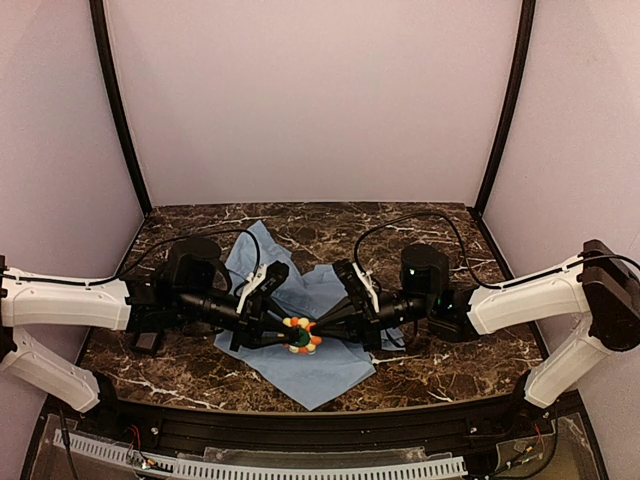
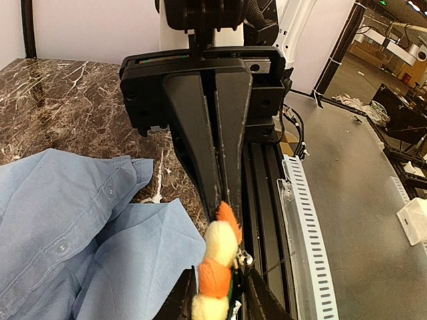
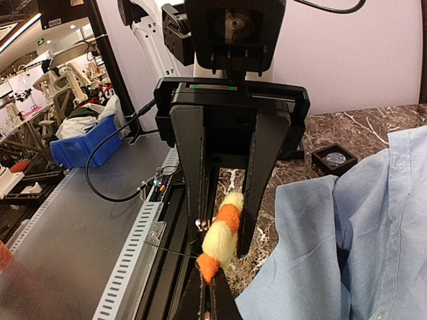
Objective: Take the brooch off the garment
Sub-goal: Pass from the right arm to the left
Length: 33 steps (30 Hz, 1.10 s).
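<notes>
The garment [image 1: 320, 375] lies on the surface [image 1: 460, 360], a little left of centre, running from the back toward the near edge. The brooch [image 1: 301, 336] is over its front half, about mid-width of the surface. The left tool [image 1: 288, 332] reaches in from the left and the right tool [image 1: 318, 328] from the right. Their tips meet at the brooch, one on each side, both above the garment. A pad [image 3: 333, 159] rests on the surface just beside the garment's edge, behind the left tool.
</notes>
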Tool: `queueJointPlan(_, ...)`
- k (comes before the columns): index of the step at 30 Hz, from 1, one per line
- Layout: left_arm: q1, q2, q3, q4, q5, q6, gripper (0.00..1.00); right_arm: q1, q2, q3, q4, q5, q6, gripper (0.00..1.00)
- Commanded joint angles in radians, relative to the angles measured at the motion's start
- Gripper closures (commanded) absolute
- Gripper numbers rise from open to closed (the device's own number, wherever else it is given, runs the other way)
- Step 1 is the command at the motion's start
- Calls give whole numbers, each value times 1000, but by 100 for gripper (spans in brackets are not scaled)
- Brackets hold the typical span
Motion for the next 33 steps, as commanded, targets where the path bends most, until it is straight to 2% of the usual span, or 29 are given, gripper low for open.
queueJointPlan(1,-3,-33,8,-6,-17,9,78,11,1,17,2,8,8,100)
queueJointPlan(16,-4,-32,11,-12,-9,8,88,11,-34,-14,12,41,8,100)
queueJointPlan(22,-3,-42,8,-11,-15,10,76,11,-44,-24,17,48,10,100)
queueJointPlan(26,-4,-47,5,-11,-20,10,73,11,-45,-28,20,50,14,100)
queueJointPlan(33,-3,-44,7,-12,-19,11,92,11,-52,-31,20,55,15,100)
